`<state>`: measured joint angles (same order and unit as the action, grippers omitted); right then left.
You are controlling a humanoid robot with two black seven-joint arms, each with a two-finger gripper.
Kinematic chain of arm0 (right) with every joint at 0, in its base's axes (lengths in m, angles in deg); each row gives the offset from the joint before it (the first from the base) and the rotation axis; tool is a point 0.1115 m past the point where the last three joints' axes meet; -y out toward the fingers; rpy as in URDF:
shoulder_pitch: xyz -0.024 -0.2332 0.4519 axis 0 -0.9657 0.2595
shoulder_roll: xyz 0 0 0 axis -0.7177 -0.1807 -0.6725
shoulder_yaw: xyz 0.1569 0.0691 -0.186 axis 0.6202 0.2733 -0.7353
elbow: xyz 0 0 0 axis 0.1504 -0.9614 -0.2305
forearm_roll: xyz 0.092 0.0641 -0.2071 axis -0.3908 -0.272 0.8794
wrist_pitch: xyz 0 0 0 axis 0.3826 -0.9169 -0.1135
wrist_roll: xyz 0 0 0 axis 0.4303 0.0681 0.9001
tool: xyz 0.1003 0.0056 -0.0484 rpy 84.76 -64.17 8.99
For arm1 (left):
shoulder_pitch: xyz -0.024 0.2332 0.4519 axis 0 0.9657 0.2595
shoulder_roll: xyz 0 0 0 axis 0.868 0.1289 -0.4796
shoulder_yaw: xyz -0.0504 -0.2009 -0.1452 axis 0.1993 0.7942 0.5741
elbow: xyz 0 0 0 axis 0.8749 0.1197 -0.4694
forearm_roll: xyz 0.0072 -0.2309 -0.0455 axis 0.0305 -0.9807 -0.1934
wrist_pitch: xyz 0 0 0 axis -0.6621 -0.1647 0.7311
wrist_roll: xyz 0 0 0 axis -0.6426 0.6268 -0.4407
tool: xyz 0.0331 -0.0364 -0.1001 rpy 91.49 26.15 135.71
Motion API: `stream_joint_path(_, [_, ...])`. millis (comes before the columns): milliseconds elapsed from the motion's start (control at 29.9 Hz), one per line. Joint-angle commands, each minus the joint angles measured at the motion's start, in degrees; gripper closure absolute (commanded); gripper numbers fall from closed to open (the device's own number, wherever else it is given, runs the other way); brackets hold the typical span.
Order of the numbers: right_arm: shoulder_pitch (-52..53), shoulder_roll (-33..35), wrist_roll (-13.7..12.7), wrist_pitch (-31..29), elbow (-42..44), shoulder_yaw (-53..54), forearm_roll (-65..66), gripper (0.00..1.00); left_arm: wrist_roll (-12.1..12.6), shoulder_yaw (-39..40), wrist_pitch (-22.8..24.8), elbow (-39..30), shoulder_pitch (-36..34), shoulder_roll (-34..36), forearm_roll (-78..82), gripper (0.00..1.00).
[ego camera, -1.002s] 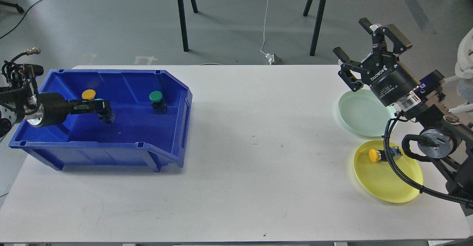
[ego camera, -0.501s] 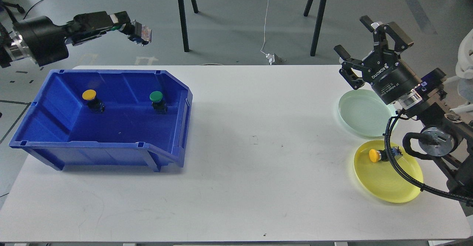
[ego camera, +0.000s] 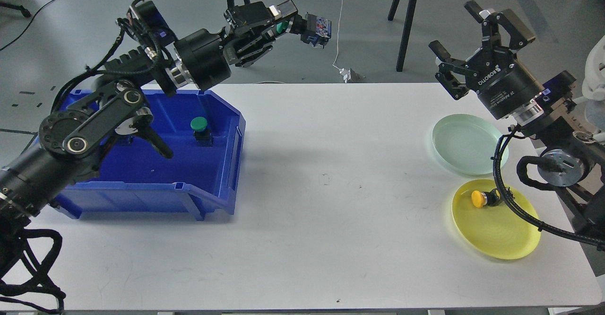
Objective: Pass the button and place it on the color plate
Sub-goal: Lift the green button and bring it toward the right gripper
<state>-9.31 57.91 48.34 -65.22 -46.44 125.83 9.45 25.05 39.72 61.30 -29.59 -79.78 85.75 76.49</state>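
Note:
My left gripper (ego camera: 282, 21) is shut on a green-capped button (ego camera: 309, 28) and holds it high above the table's back edge, right of the blue bin (ego camera: 208, 187). Another green button (ego camera: 200, 129) stands in the bin. The yellow button in the bin is hidden behind my left arm. My right gripper (ego camera: 468, 38) is open and empty, raised above the pale green plate (ego camera: 468, 144). A yellow button (ego camera: 483, 197) lies on its side on the yellow plate (ego camera: 496, 230).
Black stand legs (ego camera: 231, 21) rise from the floor behind the table. A white cable and plug (ego camera: 347, 74) lie on the floor at the back. My right arm's hose (ego camera: 510, 206) crosses the yellow plate.
My left arm has lifted the green button out of the bin and swung it up and to the right. My right gripper has risen slightly and stays open.

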Motion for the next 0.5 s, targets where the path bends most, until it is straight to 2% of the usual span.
stream_joint_path(0, [0.2, -0.1, 0.0, 0.0, -0.2, -0.3, 0.0, 0.12, 0.0, 0.7, 0.0, 0.6, 1.2, -4.2, 0.1, 0.74])
stream_joint_path(100, [0.2, -0.1, 0.0, 0.0, -0.3, -1.3, 0.0, 0.1, 0.0, 0.4, 0.0, 2.7, 1.7, -6.6, 0.6, 0.74])
stream_joint_path(468, [3.3, -3.3, 0.0, 0.0, -2.2, -7.8, 1.1, 0.11, 0.0, 0.6, 0.0, 3.3, 2.1, -6.8, 0.1, 0.74])
